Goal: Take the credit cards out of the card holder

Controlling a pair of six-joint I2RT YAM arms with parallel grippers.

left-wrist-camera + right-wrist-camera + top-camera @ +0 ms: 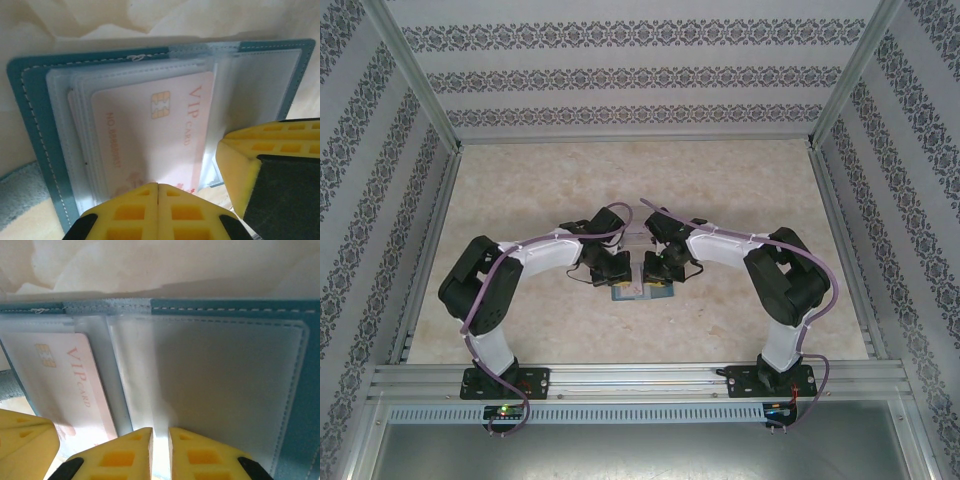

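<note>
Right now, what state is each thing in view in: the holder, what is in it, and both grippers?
card holder: open, spread flat, inside facing up.
credit card: pale VIP card, tucked inside a pocket, not pulled out.
clear sleeve: no card visible in it, near edge running between the right gripper's fingers.
left gripper: shut, fingertips together at the card's near edge.
right gripper: closed to a narrow gap on the clear sleeve.

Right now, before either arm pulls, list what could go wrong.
1. The right gripper seems pinched on a clear sleeve, not the VIP card; pulling may tug or tear the sleeve.
2. The left gripper is shut at the card's near edge; if it clamps sleeve and card together, the card holder may lift instead of releasing the card.
3. Both grippers crowd the same edge and could collide.
</note>
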